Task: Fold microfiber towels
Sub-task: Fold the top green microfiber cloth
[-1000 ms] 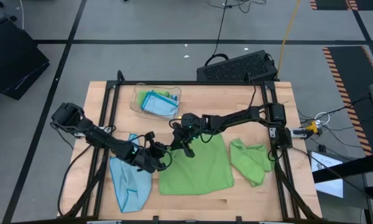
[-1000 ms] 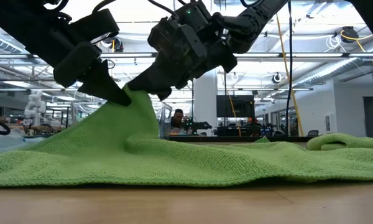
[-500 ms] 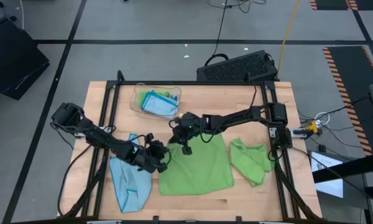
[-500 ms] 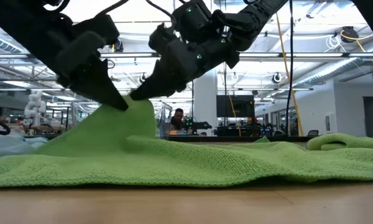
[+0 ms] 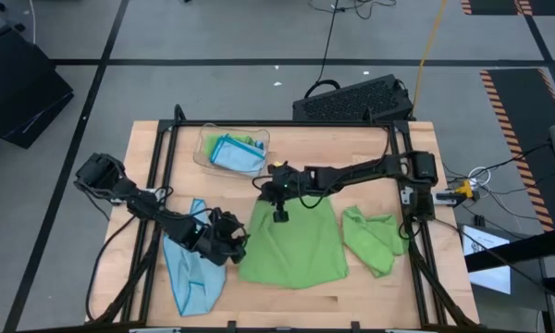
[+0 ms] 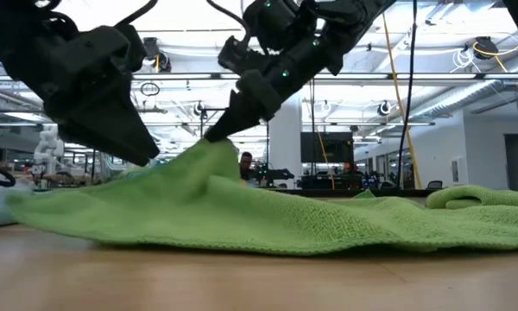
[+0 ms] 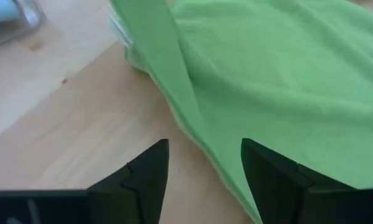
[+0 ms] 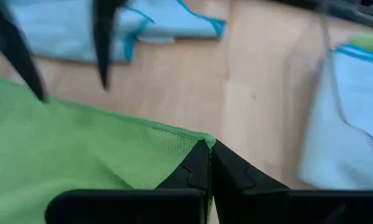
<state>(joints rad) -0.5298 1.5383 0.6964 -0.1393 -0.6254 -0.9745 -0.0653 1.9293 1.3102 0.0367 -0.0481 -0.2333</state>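
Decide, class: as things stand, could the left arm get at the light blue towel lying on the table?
Probably yes. The left gripper is open and empty, right beside the light blue towel, with nothing between them.

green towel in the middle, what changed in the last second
The left gripper let go of the spread green towel; its jaws now stand open, backed off from the edge. The right gripper, jaws shut, has taken that towel's corner and lifts it. The crumpled green towel, blue towel and tray stayed put.

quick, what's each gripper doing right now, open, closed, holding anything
Left gripper: open, holding nothing, beside the spread green towel.
Right gripper: shut on that towel's corner.
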